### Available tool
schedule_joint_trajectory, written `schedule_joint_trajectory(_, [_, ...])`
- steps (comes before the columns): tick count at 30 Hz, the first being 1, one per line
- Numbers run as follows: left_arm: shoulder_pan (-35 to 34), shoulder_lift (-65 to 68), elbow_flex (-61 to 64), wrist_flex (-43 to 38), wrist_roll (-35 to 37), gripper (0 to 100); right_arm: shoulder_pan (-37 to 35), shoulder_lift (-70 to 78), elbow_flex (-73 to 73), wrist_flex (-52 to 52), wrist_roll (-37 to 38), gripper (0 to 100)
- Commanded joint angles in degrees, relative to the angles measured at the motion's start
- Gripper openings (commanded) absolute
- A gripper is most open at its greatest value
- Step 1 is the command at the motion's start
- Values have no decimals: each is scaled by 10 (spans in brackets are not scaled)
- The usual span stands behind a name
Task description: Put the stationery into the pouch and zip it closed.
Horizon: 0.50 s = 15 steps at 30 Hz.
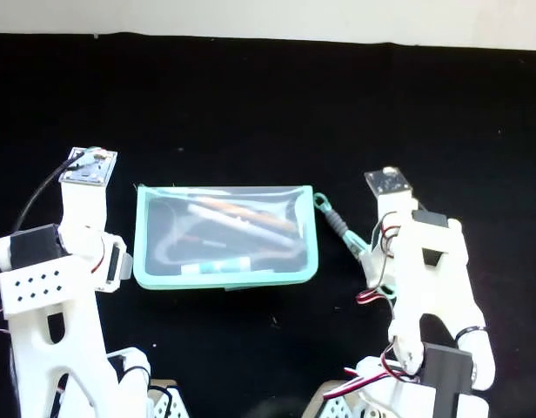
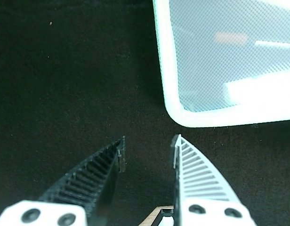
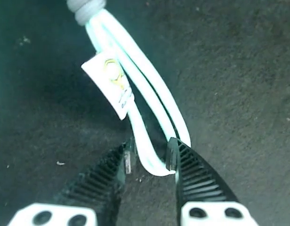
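The mint-edged mesh pouch (image 1: 224,237) lies flat mid-table with pens and other stationery (image 1: 242,218) showing through it. Its zip slider sits at the far right corner, and a pull cord (image 1: 342,228) trails from there toward the right arm. In the right wrist view, my right gripper (image 3: 150,148) is open around the end loop of that cord (image 3: 149,84), which carries a small white tag (image 3: 112,82). My left gripper (image 2: 149,141) stands open on the black cloth, just off the pouch's rounded near-left corner (image 2: 182,113), touching nothing.
The table is covered with a black cloth (image 1: 268,104). Both arm bases stand at the near edge, flanking the pouch. A pale wall strip runs along the far edge.
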Motion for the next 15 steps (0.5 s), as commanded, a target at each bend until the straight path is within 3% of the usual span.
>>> schedule_joint_trajectory(1, [10, 1, -21, -8, 6, 184, -35, -22, 11, -5, 5, 124])
schedule_joint_trajectory(7, [10, 1, -21, -8, 6, 183, -54, -22, 70, -77, 3, 124])
schedule_joint_trajectory(15, [10, 1, -21, -8, 6, 182, -51, -21, 79, -85, 4, 118])
